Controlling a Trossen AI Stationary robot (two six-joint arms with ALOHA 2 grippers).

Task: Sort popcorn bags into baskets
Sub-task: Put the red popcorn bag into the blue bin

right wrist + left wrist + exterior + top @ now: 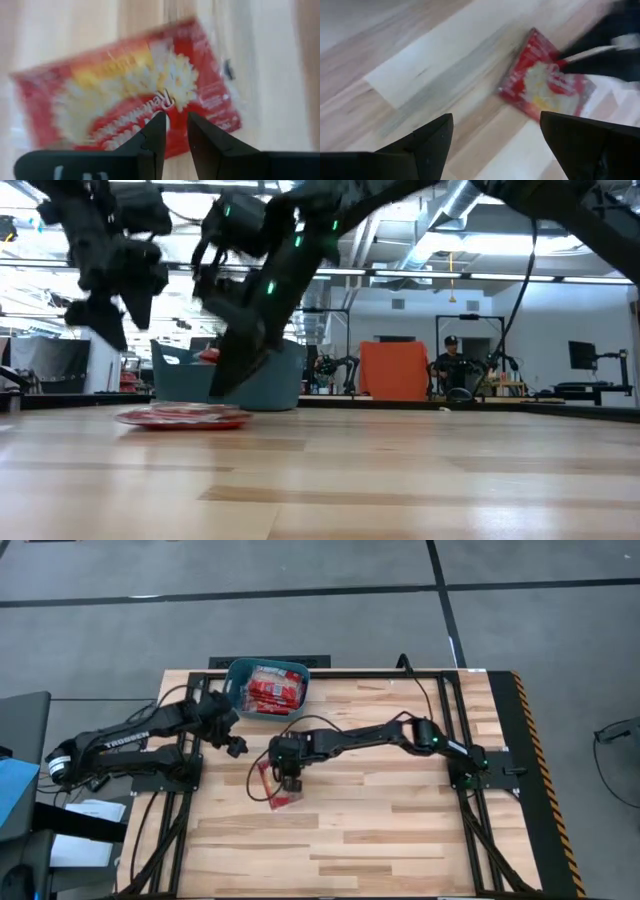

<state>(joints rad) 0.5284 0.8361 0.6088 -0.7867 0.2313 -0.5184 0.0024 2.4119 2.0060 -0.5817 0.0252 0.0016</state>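
Note:
One red popcorn bag point(277, 786) lies flat on the wooden table, printed face up; it also shows in the low view point(185, 417) and in both wrist views point(545, 89) point(130, 95). My right gripper point(289, 780) point(173, 131) hangs over it, pointing steeply down, fingers drawn together with only a narrow slit. My left gripper point(236, 746) point(495, 137) is open in the air to the bag's left, between bag and basket, with nothing between its fingers. The teal basket point(235, 675) at the far edge holds several red bags point(272, 692). My right gripper stands over the bag's printed face point(165, 100), coming from above. Whether its fingertips touch the bag I cannot tell; the bag lies flat on the table.
Black frame rails point(455, 730) run along both table sides and the far edge. A dark cable point(258, 772) loops beside the bag. Bare wood point(380, 830) fills the near half. A person point(452, 365) sits in the room beyond.

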